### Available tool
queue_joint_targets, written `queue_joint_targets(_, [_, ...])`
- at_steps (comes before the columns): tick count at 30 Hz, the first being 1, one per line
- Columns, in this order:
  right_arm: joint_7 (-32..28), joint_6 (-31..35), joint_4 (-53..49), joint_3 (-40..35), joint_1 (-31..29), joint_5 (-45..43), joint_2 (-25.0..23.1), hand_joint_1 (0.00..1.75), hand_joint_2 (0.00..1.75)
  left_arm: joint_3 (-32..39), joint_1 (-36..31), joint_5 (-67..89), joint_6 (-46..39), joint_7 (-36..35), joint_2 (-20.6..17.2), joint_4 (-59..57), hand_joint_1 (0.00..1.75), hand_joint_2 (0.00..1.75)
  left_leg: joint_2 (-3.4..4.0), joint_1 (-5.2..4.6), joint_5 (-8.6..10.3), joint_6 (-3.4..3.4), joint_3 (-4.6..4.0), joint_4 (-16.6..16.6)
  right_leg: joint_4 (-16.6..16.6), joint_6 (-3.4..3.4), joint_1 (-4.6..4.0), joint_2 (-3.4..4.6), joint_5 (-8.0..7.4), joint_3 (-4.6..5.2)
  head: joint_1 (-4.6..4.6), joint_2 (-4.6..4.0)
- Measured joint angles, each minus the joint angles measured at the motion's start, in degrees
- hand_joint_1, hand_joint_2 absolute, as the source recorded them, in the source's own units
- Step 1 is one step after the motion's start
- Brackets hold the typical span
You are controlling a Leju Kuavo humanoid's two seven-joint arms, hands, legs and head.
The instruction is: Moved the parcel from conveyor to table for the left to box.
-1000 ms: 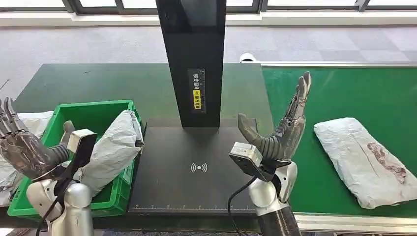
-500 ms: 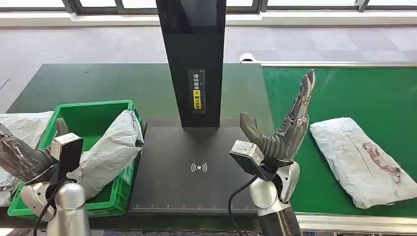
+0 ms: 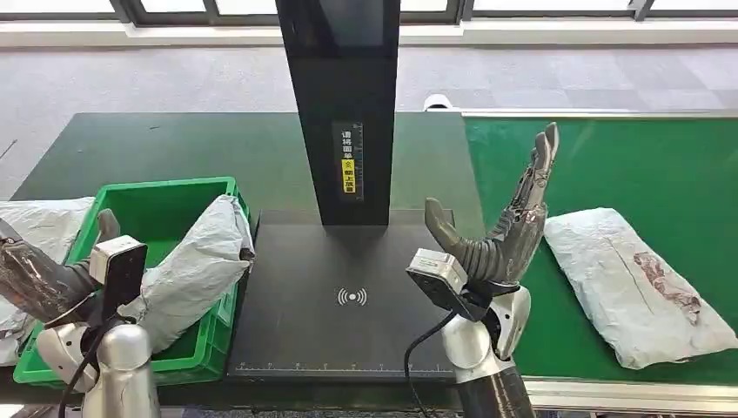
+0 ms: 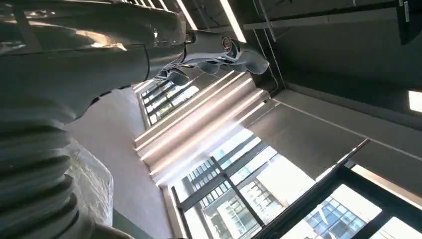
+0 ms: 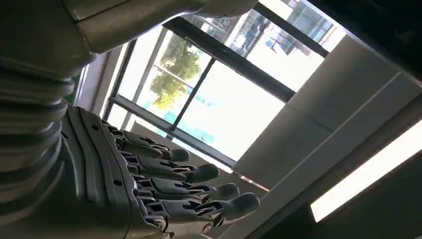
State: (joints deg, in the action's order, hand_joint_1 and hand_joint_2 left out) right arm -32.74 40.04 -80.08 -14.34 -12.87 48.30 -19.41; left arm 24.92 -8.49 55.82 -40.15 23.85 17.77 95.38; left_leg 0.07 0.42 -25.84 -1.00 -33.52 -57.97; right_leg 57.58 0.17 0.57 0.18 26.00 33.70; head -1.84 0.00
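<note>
Head view: one parcel [image 3: 640,283] on conveyor [image 3: 609,165]; right hand [image 3: 505,231] fingers spread, left hand [image 3: 35,274] unclear.

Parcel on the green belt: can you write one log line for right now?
parcel: on conveyor, untouched | right hand: open, raised beside it | left hand: near green bin

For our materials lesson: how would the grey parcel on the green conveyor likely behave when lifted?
The grey parcel looks like a wrinkled plastic mailer bag, so it would probably sag and flex. Its smooth film may slip. Lying flat, it seems unlikely to roll.
</note>
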Motion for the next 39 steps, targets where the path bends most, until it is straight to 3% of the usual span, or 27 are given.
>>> queue_joint_targets(17, [1.38,-0.90,0.00,0.04,-0.05,1.27,0.13,0.00,1.75,-0.04,0.06,-1.28,1.21,1.16,0.04,-0.04,0.00,1.75,0.02,0.00,-0.01,0.00,0.01,0.00,-0.02,-0.02,0.00,0.01,0.03,0.08,0.00,0.02])
queue_joint_targets(19, [11.86,-2.21,5.49,2.04,-2.65,12.47,4.33,0.00,1.75,-2.54,0.94,-12.77,11.46,8.02,0.24,-1.05,0.00,1.75,0.05,-0.01,-0.03,0.03,0.07,-0.01,-0.09,0.02,0.01,-0.02,0.00,-0.01,0.04,0.00])
queue_joint_targets(21, [28.47,-1.40,15.40,6.96,-7.19,28.00,9.67,0.00,1.75,-8.58,2.18,-33.57,31.12,13.84,-0.07,-1.99,0.00,1.75,-0.42,-0.01,0.15,0.39,-0.12,-0.07,-0.12,0.32,0.04,-0.45,0.05,-0.27,0.00,0.00])
queue_joint_targets(23, [39.97,-0.44,20.68,13.32,-9.44,32.26,12.50,0.00,1.75,-13.54,3.70,-57.75,47.55,16.02,-0.44,-2.38,0.00,1.75,-1.16,-0.03,0.34,0.50,-0.52,-0.15,-0.14,0.44,0.10,-1.15,-0.09,-0.21,-0.09,0.00])
queue_joint_targets(24, [42.08,-0.26,23.29,15.50,-10.69,33.01,13.27,0.00,1.75,-14.65,4.14,-68.06,51.73,16.02,-0.59,-2.51,0.00,1.75,-1.07,-0.06,0.39,0.45,-0.56,-0.18,-0.13,0.35,0.12,-1.09,-0.27,-0.10,-0.04,0.02])
queue_joint_targets(27, [37.51,-0.18,28.56,18.68,-12.28,35.52,14.53,0.00,1.75,-16.76,4.16,-82.24,47.07,15.56,-0.63,-3.19,0.00,1.75,-0.33,-0.13,0.29,0.50,-0.49,-0.20,-0.16,0.44,0.19,-0.35,-0.41,0.14,0.02,0.02])
queue_joint_targets(31, [37.00,-0.13,32.20,21.40,-13.32,35.71,15.34,0.00,1.75,-18.77,4.33,-67.81,44.81,15.41,-0.74,-3.74,0.00,1.75,-0.41,-0.12,0.30,0.48,-0.55,-0.17,-0.13,0.41,0.13,-0.45,-0.37,0.17,0.00,0.02])
queue_joint_targets(39, [38.49,-0.07,36.07,23.10,-14.54,37.83,15.72,0.00,1.75,-20.02,4.35,-65.86,44.37,15.32,-0.81,-4.42,0.00,1.75,-0.34,-0.07,0.30,0.46,-0.55,-0.15,-0.12,0.40,0.10,-0.34,-0.37,0.22,0.00,0.02])
